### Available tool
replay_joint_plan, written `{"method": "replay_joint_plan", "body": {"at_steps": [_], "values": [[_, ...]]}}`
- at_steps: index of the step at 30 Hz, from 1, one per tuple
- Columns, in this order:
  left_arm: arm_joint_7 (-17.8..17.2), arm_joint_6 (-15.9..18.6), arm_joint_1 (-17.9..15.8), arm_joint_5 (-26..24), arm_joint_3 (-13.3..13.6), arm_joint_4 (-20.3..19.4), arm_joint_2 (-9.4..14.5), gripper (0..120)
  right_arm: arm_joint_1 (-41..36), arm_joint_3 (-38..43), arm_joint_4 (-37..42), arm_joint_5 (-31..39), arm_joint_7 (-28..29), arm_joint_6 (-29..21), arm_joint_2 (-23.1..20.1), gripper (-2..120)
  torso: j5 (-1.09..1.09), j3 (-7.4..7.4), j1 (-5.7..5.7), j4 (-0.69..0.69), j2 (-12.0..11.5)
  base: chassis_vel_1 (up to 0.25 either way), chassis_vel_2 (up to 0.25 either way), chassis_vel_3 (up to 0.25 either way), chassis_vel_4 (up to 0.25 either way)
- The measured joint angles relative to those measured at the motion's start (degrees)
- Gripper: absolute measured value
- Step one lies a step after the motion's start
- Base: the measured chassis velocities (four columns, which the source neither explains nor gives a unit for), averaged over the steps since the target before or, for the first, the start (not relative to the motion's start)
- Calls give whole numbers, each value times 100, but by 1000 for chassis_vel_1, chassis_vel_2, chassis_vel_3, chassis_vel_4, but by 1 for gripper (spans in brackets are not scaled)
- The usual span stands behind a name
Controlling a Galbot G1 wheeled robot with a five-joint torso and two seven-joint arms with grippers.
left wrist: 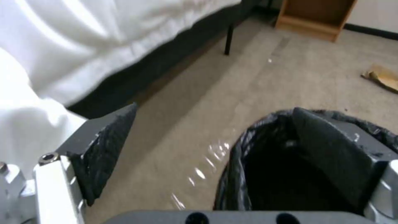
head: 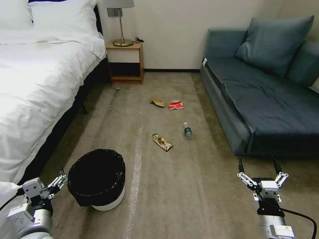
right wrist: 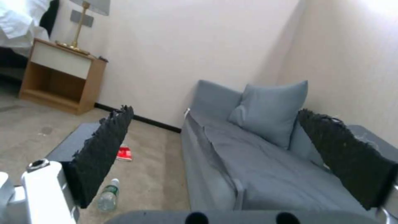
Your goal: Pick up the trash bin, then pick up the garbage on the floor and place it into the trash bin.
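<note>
The trash bin [head: 97,179], white with a black bag liner over its rim, stands on the carpet at my front left. My left gripper [head: 64,181] is open at its left rim. In the left wrist view the left gripper [left wrist: 213,109] straddles the bin's rim [left wrist: 238,155], one finger [left wrist: 331,149] over the opening and the other outside. The garbage lies farther ahead: a clear bottle [head: 187,130], a gold-brown wrapper [head: 162,142], a red-and-white packet [head: 176,105] and a cardboard scrap [head: 158,102]. My right gripper [head: 257,162] hangs open and empty at the front right, near the sofa.
A white bed [head: 33,83] runs along the left, close to the bin. A wooden nightstand [head: 125,61] with a lamp stands at the back wall. A blue-grey sofa [head: 265,99] fills the right side. Open carpet lies between bed and sofa.
</note>
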Motion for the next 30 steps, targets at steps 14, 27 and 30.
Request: {"method": "replay_joint_plan", "body": {"at_steps": [14,27,30], "values": [[-380,695,-404,-763,235,421,-10,98,-160,3,123,-24,-10,141,99,100,-1,0,0,0,0,0,0,0,0],[-263,642,-592,-795,301,769,-82,76,-159,8,55,-35,-31,241,140,100,0,0,0,0,0,0,0,0,0],[-263,644,-642,-797,335,826,-100,64,-147,0,26,-35,-39,274,155,100,0,0,0,0,0,0,0,0,0]]}}
